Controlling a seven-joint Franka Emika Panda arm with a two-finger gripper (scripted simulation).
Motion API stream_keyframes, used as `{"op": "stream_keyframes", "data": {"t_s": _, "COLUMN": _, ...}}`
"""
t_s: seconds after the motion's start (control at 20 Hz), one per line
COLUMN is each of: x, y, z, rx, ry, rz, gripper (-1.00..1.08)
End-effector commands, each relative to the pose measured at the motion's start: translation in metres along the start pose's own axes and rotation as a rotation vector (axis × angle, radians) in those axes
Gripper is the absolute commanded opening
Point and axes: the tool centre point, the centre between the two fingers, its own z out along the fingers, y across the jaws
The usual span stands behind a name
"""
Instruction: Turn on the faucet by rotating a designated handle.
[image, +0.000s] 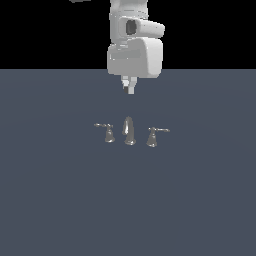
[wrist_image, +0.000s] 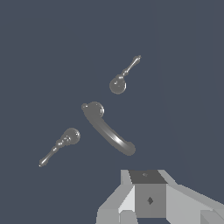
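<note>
— Gripper first: how did it sit?

— It hung from the white arm above the dark floor, behind the faucet in the exterior view and touching none of the three pieces. Its fingers were close together, nothing between them; whether they were fully pressed together I could not tell. In the wrist view only grey finger blocks showed at the edge.

— And the handle?

— The handle stood on the exterior view's right of the curved spout, a chrome cone leaning slightly, with its thin lever pointing toward that view's right. In the wrist view both handles flanked the spout; I could not match them with certainty.

— The other one?

— The twin handle stood on the exterior view's left of the spout, its lever pointing left. All three pieces stood apart, in one row.
</note>
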Motion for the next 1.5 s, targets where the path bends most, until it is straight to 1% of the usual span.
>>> {"op": "stream_keyframes", "data": {"t_s": 0.0, "x": 0.015, "y": -0.007, "z": 0.016, "rx": 0.001, "ry": 0.001, "rz": 0.072, "gripper": -1.0}}
{"op": "stream_keyframes", "data": {"t_s": 0.45, "x": 0.079, "y": -0.021, "z": 0.077, "rx": 0.001, "ry": 0.003, "rz": 0.35, "gripper": -1.0}}
{"op": "stream_keyframes", "data": {"t_s": 0.85, "x": 0.134, "y": -0.02, "z": 0.126, "rx": 0.003, "ry": 0.004, "rz": 0.578, "gripper": -1.0}}
{"op": "stream_keyframes", "data": {"t_s": 1.15, "x": 0.16, "y": -0.014, "z": 0.149, "rx": 0.005, "ry": 0.003, "rz": 0.686, "gripper": -1.0}}
{"op": "stream_keyframes", "data": {"t_s": 1.45, "x": 0.17, "y": -0.012, "z": 0.158, "rx": 0.006, "ry": 0.001, "rz": 0.73, "gripper": -1.0}}
